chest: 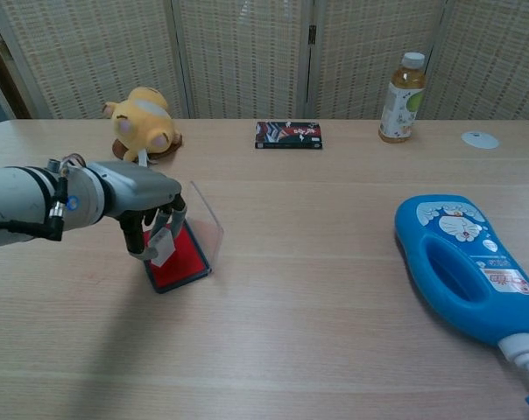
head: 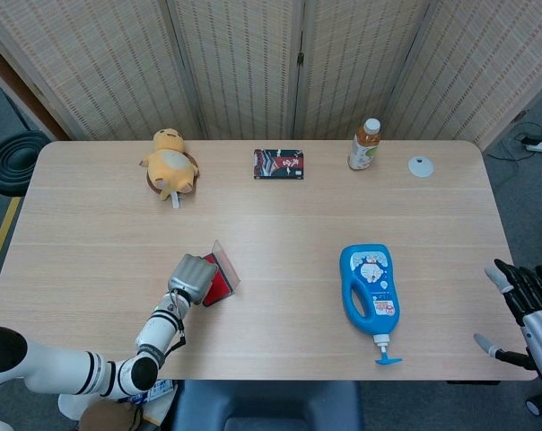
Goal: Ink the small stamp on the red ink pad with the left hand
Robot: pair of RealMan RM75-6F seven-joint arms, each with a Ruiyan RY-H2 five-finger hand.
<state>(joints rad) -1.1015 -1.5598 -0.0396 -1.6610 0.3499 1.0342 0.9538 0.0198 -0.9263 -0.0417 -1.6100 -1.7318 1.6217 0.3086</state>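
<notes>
Stamp [chest: 162, 247] pinched in left hand [chest: 140, 203], small white block, long axis tilted, lower end toward 5 o'clock in chest view, down on or just over red ink pad [chest: 178, 255]; contact not resolvable. Pad lies flat on table [head: 280, 206], long axis roughly 11-to-5 in chest view, clear lid [chest: 207, 229] raised along its 3 o'clock edge. Fingers [chest: 176, 214] curled down and clamped on stamp, palm facing table, forearm coming in from 9 o'clock, near level. In head view hand covers most of pad; stamp hidden. Right hand [head: 525, 305] off table's 3 o'clock edge, fingers apart, holding nothing. Blue bottle [head: 370, 289] lying flat, pump nozzle toward 6 o'clock in head view.
</notes>
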